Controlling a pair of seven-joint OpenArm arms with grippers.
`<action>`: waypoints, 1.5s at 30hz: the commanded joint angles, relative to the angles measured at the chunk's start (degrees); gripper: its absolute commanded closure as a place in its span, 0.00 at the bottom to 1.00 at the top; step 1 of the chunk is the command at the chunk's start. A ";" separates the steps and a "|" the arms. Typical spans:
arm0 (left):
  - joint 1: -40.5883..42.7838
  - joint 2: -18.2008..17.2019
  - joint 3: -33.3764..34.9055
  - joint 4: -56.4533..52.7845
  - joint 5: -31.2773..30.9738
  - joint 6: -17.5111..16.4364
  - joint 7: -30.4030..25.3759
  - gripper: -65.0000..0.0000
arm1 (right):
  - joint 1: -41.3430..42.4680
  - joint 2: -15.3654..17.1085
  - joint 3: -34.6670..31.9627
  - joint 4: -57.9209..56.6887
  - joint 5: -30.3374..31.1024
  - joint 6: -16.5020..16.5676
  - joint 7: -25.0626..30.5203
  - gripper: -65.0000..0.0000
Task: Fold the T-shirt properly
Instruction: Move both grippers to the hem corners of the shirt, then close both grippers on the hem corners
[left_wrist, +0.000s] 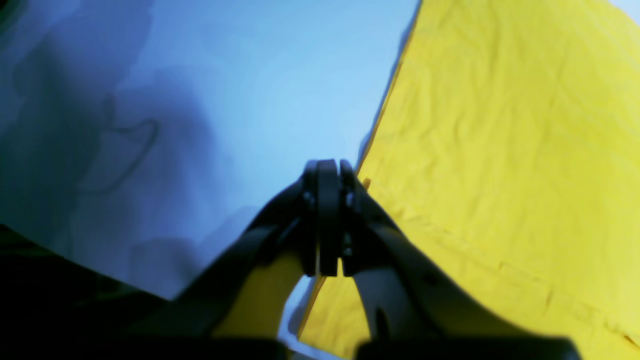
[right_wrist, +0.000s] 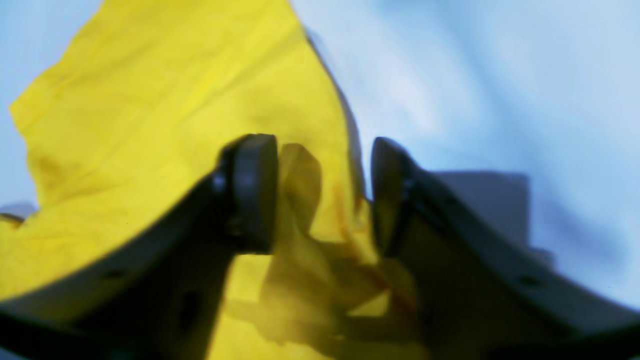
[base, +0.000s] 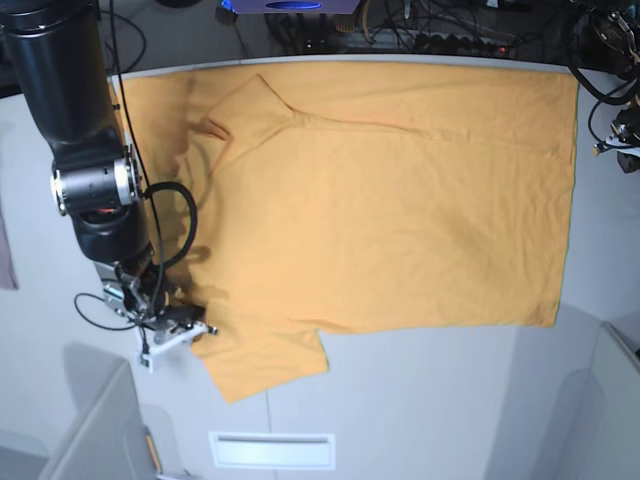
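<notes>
The yellow-orange T-shirt (base: 380, 200) lies spread flat on the pale table (base: 420, 400), plain side up, with its hem toward the right. My right gripper (base: 190, 322) sits low at the shirt's near-left sleeve edge. In the right wrist view its jaws (right_wrist: 322, 192) stand apart, with a raised bunch of the T-shirt (right_wrist: 300, 210) between the pads. My left gripper (left_wrist: 327, 167) is shut, its tips high above the table. No cloth is pinched there. I cannot pick that gripper out in the base view.
Cables and a power strip (base: 450, 30) run along the table's far edge. Dark cables and hardware (base: 622, 120) hang at the right edge. A white slotted panel (base: 270, 450) sits at the front. A strip of pinkish cloth (base: 5, 255) shows at the far left.
</notes>
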 joint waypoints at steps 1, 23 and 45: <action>-1.60 -2.90 1.58 0.87 0.43 -0.17 -1.34 1.00 | 1.94 0.28 -0.01 0.40 -0.02 -0.06 0.05 0.80; -61.55 -11.16 34.81 -81.07 29.97 -0.17 -28.51 0.04 | 1.77 0.54 -0.10 0.48 -0.02 -0.06 -0.39 1.00; -63.40 -7.73 41.05 -93.81 29.44 -0.08 -41.17 0.05 | 1.68 1.33 -0.19 0.48 -0.10 0.29 -0.30 1.00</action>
